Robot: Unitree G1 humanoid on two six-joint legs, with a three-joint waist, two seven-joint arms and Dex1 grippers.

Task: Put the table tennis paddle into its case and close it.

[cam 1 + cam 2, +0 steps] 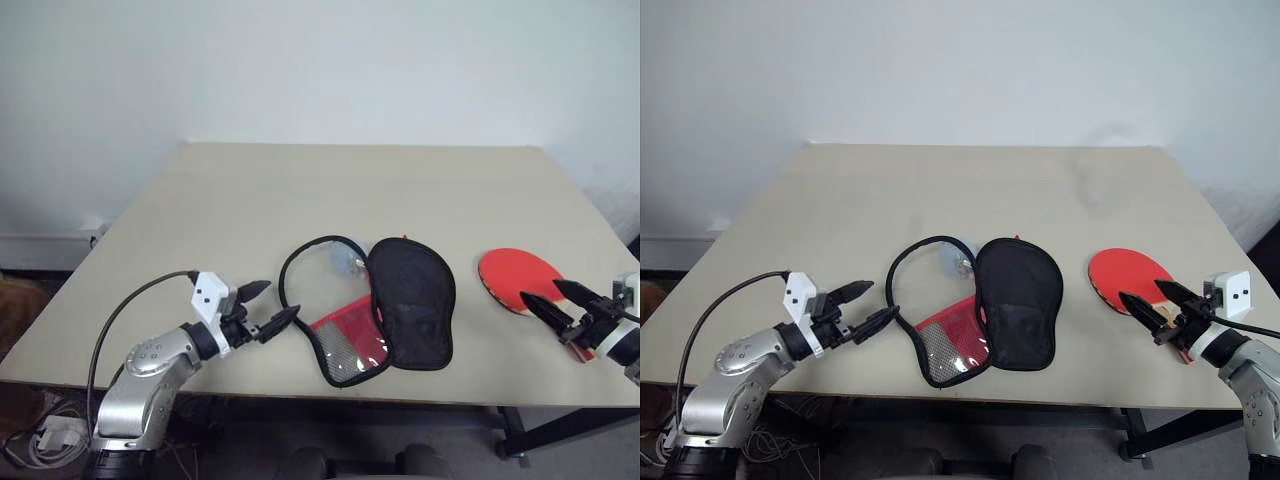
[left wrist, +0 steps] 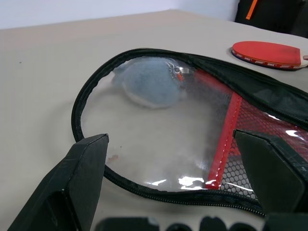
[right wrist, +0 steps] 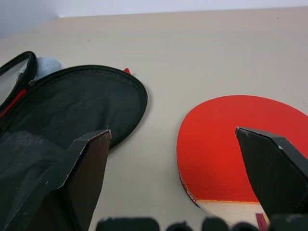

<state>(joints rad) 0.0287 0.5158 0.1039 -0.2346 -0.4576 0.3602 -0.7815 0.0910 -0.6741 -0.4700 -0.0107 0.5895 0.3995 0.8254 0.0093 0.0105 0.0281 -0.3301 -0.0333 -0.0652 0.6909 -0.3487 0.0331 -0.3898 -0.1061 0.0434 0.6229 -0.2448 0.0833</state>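
Left eye view: the round red rubber-faced table tennis paddle point(image 1: 518, 277) lies flat at the bench's point(image 1: 300, 190) near right, well apart from the unzipped, floppy red-and-black fabric case point(image 1: 385, 310). Probably light and stiff; best grasped by its wooden handle. Left gripper point(image 1: 270, 305) and right gripper point(image 1: 548, 301) jaws gape, touching nothing

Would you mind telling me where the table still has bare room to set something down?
The whole far half of the table, beyond the case and the table tennis paddle, is bare. A narrower bare strip lies between case and paddle. The near edge is crowded: the left gripper beside the open case, the right gripper over the paddle.
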